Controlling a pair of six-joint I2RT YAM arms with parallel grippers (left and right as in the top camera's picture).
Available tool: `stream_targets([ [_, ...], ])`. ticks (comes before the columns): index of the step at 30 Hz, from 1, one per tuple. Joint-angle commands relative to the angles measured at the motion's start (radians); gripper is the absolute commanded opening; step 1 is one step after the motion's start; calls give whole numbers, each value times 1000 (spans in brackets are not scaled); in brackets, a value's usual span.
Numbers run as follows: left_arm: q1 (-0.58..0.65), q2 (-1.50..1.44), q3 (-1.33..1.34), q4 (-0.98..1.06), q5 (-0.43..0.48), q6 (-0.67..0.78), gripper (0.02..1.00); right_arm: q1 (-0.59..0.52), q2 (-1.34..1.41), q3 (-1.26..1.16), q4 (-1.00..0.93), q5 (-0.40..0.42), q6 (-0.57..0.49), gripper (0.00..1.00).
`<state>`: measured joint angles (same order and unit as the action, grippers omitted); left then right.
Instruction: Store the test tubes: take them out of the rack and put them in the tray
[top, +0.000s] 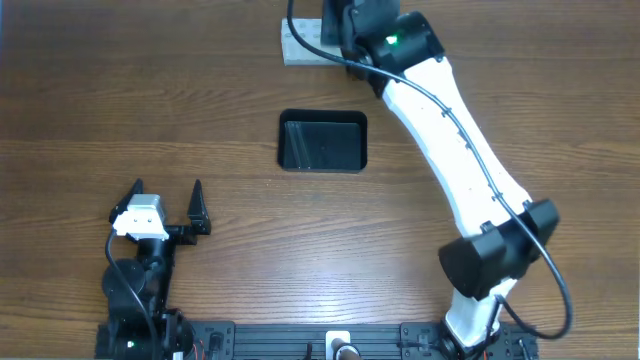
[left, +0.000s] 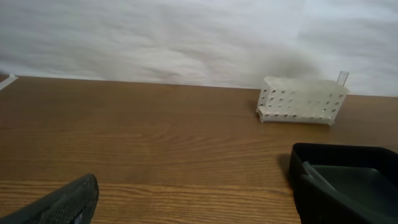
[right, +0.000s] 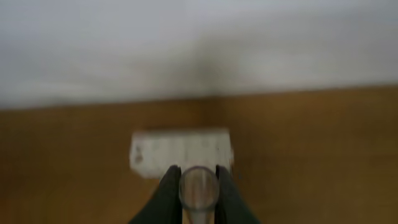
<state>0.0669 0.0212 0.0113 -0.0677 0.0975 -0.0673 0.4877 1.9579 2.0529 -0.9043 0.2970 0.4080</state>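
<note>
Since the right pincer (right: 198, 172) clenches a test tube (right: 199, 190) near the rack (right: 180, 151), carry it low over the tray (top: 282, 142) before releasing.

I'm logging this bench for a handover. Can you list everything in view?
rack: 1, white, far edge of the table
tray: 1, black, table's middle, nearer than the rack
standing test tube: 1, clear, upright at one end of the rack
held test tube: 1, clear, in the right gripper
table: 1, brown wood, under everything
left gripper: 1, black, open, near its arm's base
right gripper: 1, black, shut on the held test tube, by the rack
</note>
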Motion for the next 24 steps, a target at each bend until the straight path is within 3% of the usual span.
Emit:
stream_targets([
  [1,5,-8,-5,-3,-1,14,998,6,67,-106,-38,-186,105,88],
  [10,5,-8,-5,-3,-1,14,1000,36,112,-273,52,-200,150,88],
  [24,5,-8,-5,-3,-1,14,1000,50,222,-279,78,-199,175,123],
])
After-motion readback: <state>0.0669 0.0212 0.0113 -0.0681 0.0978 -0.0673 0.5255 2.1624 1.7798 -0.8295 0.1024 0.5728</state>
